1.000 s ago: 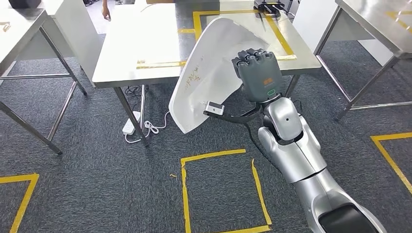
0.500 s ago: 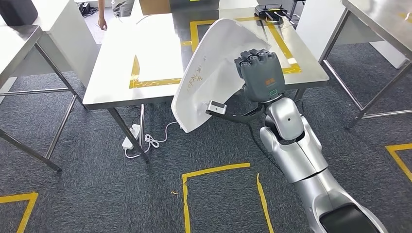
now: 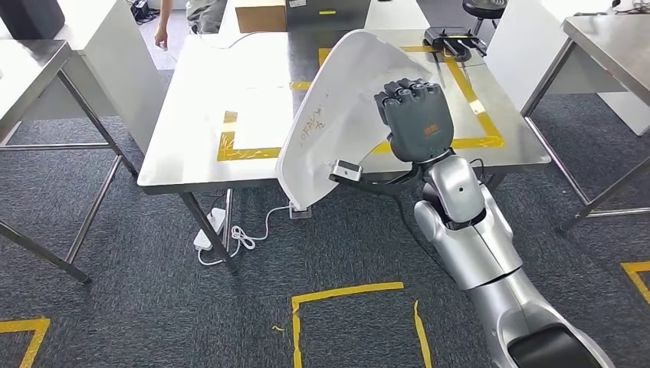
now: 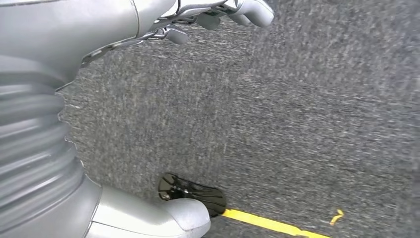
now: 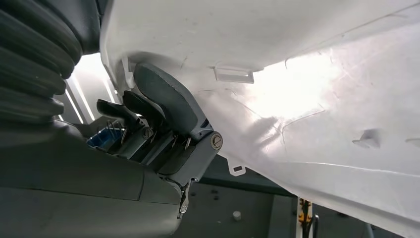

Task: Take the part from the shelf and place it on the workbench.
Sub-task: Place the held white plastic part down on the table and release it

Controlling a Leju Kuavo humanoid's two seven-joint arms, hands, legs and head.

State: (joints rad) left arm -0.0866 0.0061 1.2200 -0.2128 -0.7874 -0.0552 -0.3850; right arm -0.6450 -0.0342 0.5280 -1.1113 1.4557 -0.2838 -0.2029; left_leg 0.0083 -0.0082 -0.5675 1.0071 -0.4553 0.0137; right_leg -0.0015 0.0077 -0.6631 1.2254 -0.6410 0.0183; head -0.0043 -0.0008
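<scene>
Large white curved part [image 3: 337, 115] gripped at its edge by the right hand [image 3: 414, 119], held tilted above the near edge of the workbench [image 3: 192, 146], long axis running from lower left to upper right, left hand [image 4: 218, 12] hanging over carpet, its state cannot be told.

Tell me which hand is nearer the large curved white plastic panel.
Right. The right hand grips the large curved white plastic panel; the left hand hangs over the grey carpet, apart from it.
</scene>
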